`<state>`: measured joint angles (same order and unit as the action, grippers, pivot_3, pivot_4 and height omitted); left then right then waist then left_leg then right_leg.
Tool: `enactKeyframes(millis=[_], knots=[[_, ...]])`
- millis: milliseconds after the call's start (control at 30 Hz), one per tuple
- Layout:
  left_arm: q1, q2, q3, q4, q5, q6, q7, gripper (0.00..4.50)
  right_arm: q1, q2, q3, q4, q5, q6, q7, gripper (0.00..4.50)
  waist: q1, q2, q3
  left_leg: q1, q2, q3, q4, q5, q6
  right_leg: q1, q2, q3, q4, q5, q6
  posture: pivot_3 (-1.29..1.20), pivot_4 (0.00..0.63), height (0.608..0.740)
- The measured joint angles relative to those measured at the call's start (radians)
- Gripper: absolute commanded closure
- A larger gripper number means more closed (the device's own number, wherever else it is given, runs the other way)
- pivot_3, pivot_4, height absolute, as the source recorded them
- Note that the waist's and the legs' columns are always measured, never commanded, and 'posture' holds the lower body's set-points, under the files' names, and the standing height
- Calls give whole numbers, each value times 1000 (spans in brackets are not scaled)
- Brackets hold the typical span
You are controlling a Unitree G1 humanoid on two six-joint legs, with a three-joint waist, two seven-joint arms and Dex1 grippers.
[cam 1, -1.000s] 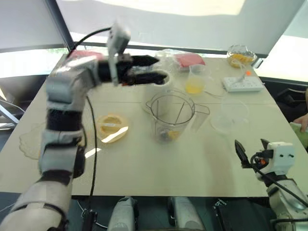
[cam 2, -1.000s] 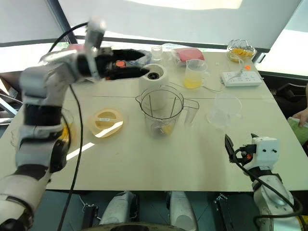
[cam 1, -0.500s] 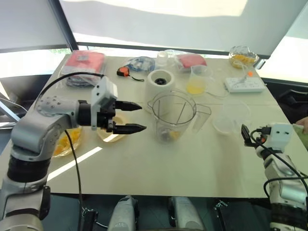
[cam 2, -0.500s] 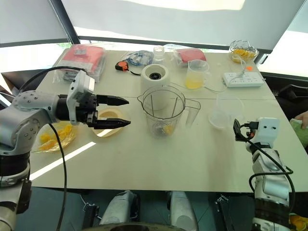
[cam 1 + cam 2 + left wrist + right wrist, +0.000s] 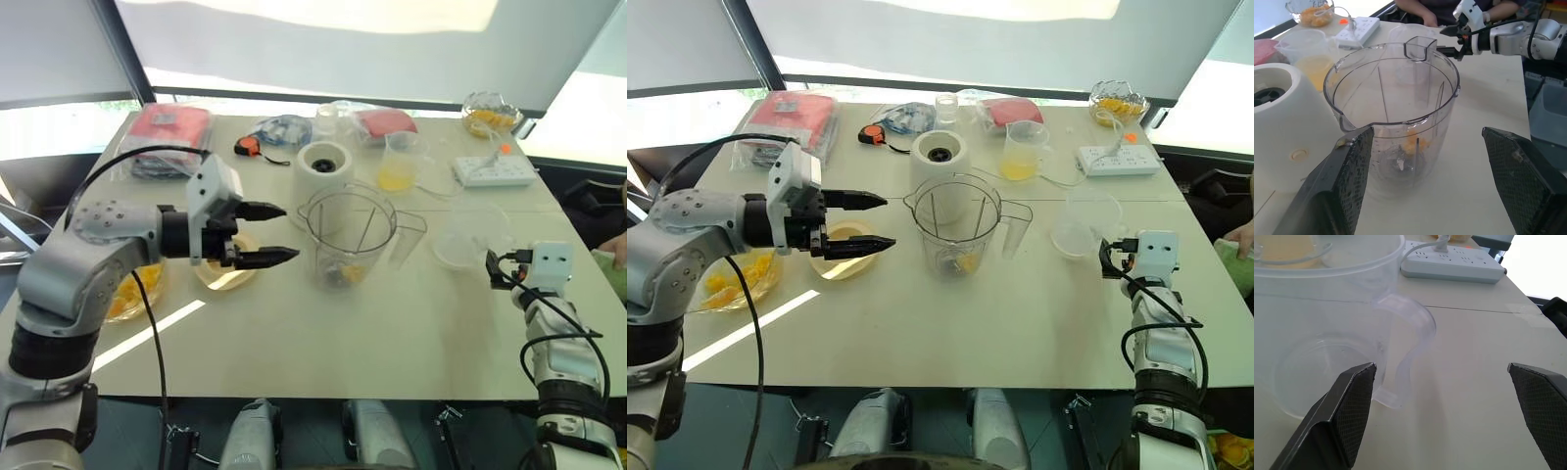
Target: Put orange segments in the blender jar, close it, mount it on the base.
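The large clear ribbed plastic blender jar (image 5: 351, 237) is standing upright at mid-table, a few orange segments (image 5: 1415, 145) in its bottom, directly ahead of the empty, part-open left gripper (image 5: 277, 234), which is pointing level at its wall, nearer than the open right gripper (image 5: 1104, 258).

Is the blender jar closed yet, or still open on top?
Open. The blender jar stands upright on the table with a bare rim; the cream lid lies flat beside it, under the left gripper.
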<state>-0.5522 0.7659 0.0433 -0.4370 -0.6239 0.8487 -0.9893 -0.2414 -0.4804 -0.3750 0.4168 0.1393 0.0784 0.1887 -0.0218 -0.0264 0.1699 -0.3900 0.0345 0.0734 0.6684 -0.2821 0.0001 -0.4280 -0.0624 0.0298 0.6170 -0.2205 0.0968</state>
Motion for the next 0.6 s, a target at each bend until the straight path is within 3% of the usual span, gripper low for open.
enactKeyframes(millis=[600], knots=[[77,61,-21,-39,-19,14,13,830,-166,0,45,338,-39,-194,-67,0,-24,0,0,0,0,0,0,0,0,0,0,0,0,0,0,0,150,740]])
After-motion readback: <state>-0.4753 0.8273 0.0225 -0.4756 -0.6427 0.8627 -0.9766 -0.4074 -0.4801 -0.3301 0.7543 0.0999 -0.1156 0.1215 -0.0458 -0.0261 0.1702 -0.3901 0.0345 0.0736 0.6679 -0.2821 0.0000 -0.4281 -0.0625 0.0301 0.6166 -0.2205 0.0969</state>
